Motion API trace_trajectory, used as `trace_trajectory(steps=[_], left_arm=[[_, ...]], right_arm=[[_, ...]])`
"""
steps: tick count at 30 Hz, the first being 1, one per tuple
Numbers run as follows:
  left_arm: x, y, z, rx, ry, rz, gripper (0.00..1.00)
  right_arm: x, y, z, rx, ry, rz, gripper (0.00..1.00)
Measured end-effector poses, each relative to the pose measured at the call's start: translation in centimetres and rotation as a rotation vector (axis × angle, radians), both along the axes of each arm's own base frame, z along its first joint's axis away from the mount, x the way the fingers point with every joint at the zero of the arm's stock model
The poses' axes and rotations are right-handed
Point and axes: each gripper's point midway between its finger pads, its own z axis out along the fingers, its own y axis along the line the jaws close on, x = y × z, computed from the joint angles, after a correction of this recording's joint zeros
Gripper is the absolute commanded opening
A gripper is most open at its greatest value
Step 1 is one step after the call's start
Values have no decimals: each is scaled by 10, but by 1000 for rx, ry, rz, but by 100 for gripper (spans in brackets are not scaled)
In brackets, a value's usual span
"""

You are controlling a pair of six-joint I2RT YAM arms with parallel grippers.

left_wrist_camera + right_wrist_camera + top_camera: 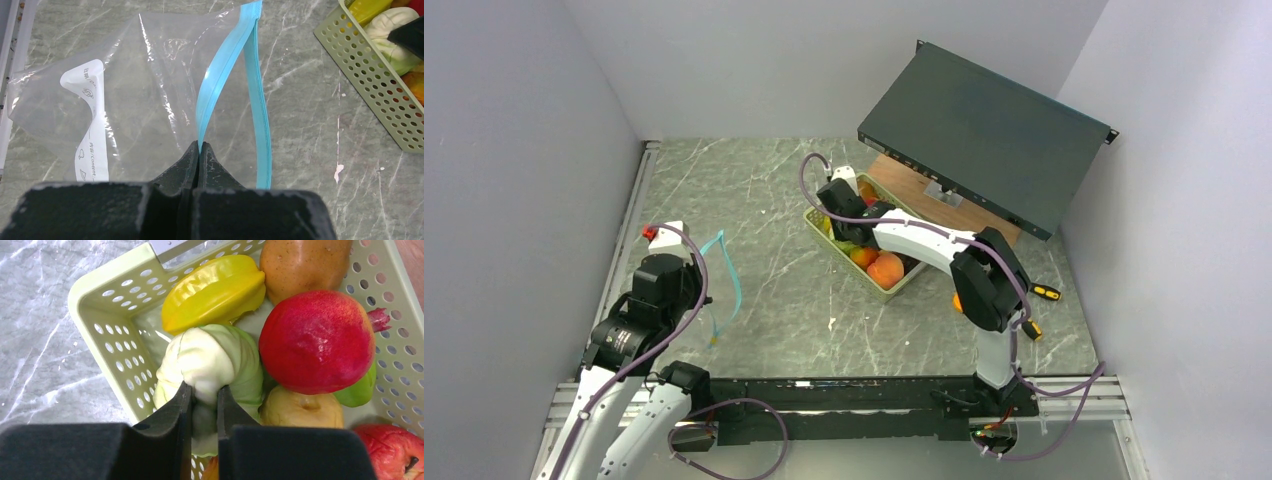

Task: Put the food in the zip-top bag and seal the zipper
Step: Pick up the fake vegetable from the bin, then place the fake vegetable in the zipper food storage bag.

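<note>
My left gripper (200, 145) is shut on the teal-blue zipper strip (220, 75) of the clear zip-top bag (150, 85), whose mouth gapes open; the other lip of the strip (262, 130) bows out to the right. The bag's strip (729, 270) is held up above the table at the left in the top view. My right gripper (204, 390) is shut on a pale green and white toy cabbage (210, 357) inside the green basket (112, 320). A yellow starfruit (215, 292), a red pomegranate (315, 340), a brown piece (300, 260) and a yellow-tan piece (300, 410) lie around it.
The pale green basket (894, 292) with the food stands mid-table, right of centre. A dark flat box (984, 135) leans over a wooden board (929, 195) at the back right. Screwdriver handles (1044, 292) lie at the right edge. Grey walls close in on both sides.
</note>
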Motion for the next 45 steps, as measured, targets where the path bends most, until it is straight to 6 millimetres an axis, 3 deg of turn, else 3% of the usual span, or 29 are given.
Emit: trace_trajectory(steps=[5, 9, 17, 22, 26, 30, 35, 37, 40, 45], left_arm=[[0, 0, 0, 0, 0, 0, 0], [0, 0, 0, 0, 0, 0, 0], [-1, 0, 1, -2, -6, 1, 0], [-1, 0, 2, -4, -11, 0, 0], [-3, 1, 6, -10, -30, -1, 0], [-4, 1, 10, -17, -54, -5, 0], [-6, 0, 13, -28, -74, -13, 0], [-6, -1, 14, -33, -78, -17, 0], [-7, -2, 17, -40, -94, -22, 0], [-11, -2, 26, -54, -145, -38, 0]], right_arm=[[0, -2, 12, -5, -21, 21, 0], [-1, 0, 42, 37, -62, 44, 0], [-16, 22, 146, 297, -206, 153, 0], [-44, 49, 188, 501, -240, 303, 0], [-90, 82, 191, 674, -183, 511, 0], [-149, 122, 187, 795, -98, 748, 0], [-210, 157, 206, 948, -39, 986, 0], [-222, 164, 215, 1010, -30, 1043, 0], [-225, 171, 216, 1061, -15, 1068, 0], [-217, 186, 186, 1071, 54, 1041, 0]])
